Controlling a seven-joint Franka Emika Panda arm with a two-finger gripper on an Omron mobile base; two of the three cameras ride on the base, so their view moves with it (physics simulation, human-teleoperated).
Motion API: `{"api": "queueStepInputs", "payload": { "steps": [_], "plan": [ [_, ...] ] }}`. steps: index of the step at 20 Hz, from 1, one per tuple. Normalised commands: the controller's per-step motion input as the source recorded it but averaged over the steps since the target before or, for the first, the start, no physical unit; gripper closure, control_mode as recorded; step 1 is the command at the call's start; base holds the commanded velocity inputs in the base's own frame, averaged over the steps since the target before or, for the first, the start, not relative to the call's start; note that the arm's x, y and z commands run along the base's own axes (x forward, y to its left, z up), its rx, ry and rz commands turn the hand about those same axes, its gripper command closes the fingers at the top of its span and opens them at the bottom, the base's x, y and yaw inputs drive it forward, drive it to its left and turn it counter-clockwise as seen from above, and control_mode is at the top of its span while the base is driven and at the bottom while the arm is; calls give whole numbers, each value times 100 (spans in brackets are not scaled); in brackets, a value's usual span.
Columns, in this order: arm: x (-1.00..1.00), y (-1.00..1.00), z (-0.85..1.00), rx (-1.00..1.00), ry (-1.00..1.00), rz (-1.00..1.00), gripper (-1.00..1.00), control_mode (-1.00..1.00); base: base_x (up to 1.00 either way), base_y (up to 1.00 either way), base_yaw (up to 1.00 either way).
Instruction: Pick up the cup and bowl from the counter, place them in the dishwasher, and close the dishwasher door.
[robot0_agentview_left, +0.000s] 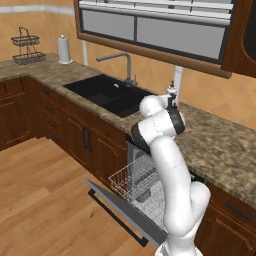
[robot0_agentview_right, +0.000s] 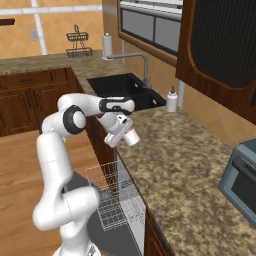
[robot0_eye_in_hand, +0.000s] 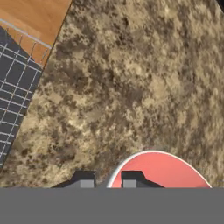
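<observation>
Arm (robot0_agentview_right: 55, 150) bent forward, tool (robot0_eye_in_hand: 107, 178) angled down, fingers pinching cup (robot0_eye_in_hand: 162, 170) rim.

From the hand cam the small white cup with the red-pink inside (robot0_eye_in_hand: 162, 171) is cut off at the bottom, so just part of the rim shows. In the left base view the robot's white arm blocks only the right part of the white wire rack (robot0_agentview_left: 134, 180).

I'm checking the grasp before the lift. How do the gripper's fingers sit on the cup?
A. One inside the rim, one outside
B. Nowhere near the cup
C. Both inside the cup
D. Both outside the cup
A: in the hand view, one of the fingers stands over the cup's red-pink inside and the other outside its white rim.
</observation>
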Motion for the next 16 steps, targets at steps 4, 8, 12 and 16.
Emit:
{"api": "queueStepInputs", "payload": {
  "steps": [4, 8, 12, 16],
  "plan": [
    [0, 0, 70, 6, 40, -3, 100, -100, 0, 0, 0],
    [-31, 25, 99, 10, 27, 0, 100, -100, 0, 0, 0],
    [-62, 76, 91, 10, 20, 0, 100, -100, 0, 0, 0],
    [-66, 100, 58, 5, 24, -1, 100, -100, 0, 0, 0]
  ]
}}
